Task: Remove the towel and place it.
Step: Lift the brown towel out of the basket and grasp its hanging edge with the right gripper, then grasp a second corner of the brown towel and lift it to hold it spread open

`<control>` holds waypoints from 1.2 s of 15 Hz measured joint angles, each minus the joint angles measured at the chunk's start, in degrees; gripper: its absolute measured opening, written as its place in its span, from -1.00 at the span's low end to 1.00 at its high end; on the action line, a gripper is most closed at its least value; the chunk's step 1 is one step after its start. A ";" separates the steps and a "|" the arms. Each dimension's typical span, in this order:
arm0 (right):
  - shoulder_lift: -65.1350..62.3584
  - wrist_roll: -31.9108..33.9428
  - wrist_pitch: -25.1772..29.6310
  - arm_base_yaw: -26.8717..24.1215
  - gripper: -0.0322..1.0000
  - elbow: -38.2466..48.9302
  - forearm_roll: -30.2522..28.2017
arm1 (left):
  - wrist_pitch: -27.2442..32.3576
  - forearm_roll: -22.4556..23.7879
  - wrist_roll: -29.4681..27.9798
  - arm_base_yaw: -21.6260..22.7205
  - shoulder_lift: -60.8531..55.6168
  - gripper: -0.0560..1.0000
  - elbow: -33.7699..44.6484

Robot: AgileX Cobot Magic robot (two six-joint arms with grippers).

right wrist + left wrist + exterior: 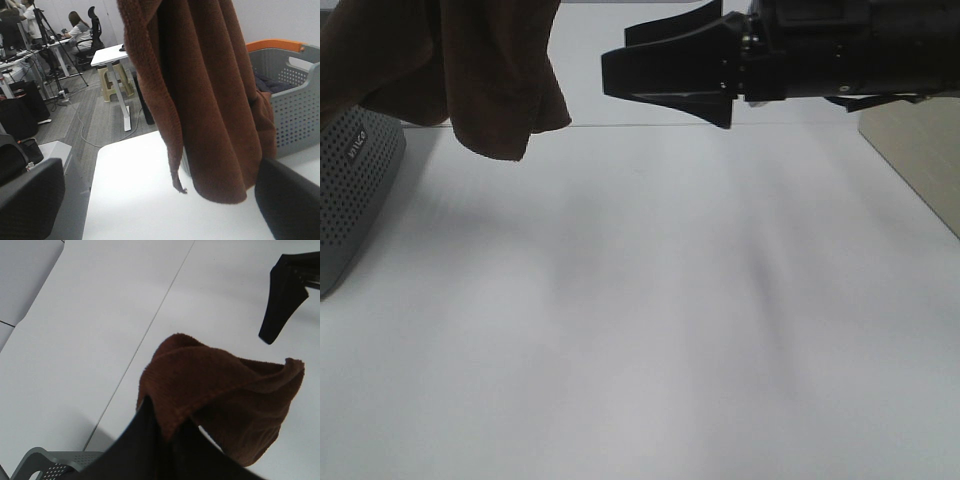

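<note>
**Soft brown towel hangs from the left end effector beside the basket**

The white table point(650, 330) fills most of the exterior view, with nothing lying on its middle or lower part. The towel point(470, 70) hangs in the upper left of that frame. It is bunched into deep folds, and its lowest fold sits off the table, just right of the grey basket point(350, 190) at the left edge.

The cloth looks thick, limp and light. It should drape and swing rather than keep a shape, and the terry pile ought to resist slipping. Hanging from one pinch it will land in a heap, so a second hold on a free hanging edge or corner seems the sensible place to spread it.

The left end effector point(166, 423) is closed on a gathered fold of the towel. The right end effector point(625, 52), in the upper right of the exterior frame, is spread wide and holds nothing, pointing toward the cloth.

The perforated basket has an orange handle point(274, 45). Inside it lies something dark blue point(272, 84), apparently more cloth, but I cannot tell more.
</note>
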 joint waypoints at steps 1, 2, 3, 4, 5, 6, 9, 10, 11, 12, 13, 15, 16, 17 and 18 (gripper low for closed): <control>1.66 0.57 -0.11 1.43 0.97 -2.12 0.29 | -0.06 -0.11 -0.29 0.00 0.00 -0.89 0.00; 3.15 1.03 -0.34 2.46 0.97 -4.01 0.40 | -0.57 -0.46 -0.57 0.00 0.00 -0.89 0.00; 4.41 1.95 -0.63 3.09 0.97 -5.84 0.46 | -1.32 -0.80 -0.86 0.00 0.00 -0.89 0.00; 5.67 3.04 -0.86 3.21 0.97 -7.28 0.57 | -2.29 -0.80 -1.15 0.00 0.00 -0.89 0.00; 6.88 4.07 -1.49 3.21 0.97 -8.31 0.63 | -3.32 -0.80 -1.38 0.00 0.00 -0.89 0.00; 7.68 4.58 -1.72 3.38 0.97 -8.65 0.63 | -4.53 -0.80 -1.55 0.00 0.00 -0.89 0.00; 8.94 4.47 -2.64 5.96 0.97 -8.71 0.63 | -6.70 -1.43 -1.60 0.00 0.00 -0.89 0.00; 8.94 3.95 -2.75 6.88 0.97 -8.77 0.63 | -6.76 -1.66 -1.78 0.00 0.00 -0.89 0.00; 8.94 3.90 -2.81 7.62 0.97 -8.88 0.63 | -6.76 -1.95 -2.01 0.00 0.00 -0.89 0.00; 8.94 3.90 -2.81 7.73 0.97 -9.05 0.46 | -6.76 -2.18 -2.01 0.00 0.00 -0.89 0.00; 9.00 3.90 -2.98 7.79 0.97 -9.91 0.57 | -6.82 -2.86 -2.35 0.00 0.00 -0.89 0.00; 9.00 3.90 -3.78 7.79 0.97 -11.97 0.63 | -6.88 -6.30 -2.69 0.00 0.00 -0.89 0.00; 9.00 3.90 -4.64 7.79 0.97 -11.97 0.63 | -6.88 -6.82 -2.81 0.00 0.00 -0.89 0.00; 9.00 3.90 -5.16 7.79 0.97 -11.97 0.63 | -6.88 -6.93 -2.86 0.00 0.00 -0.89 0.00; 9.00 3.90 -5.73 7.79 0.97 -11.97 0.63 | -6.88 -6.93 -2.86 0.00 0.00 -0.89 0.00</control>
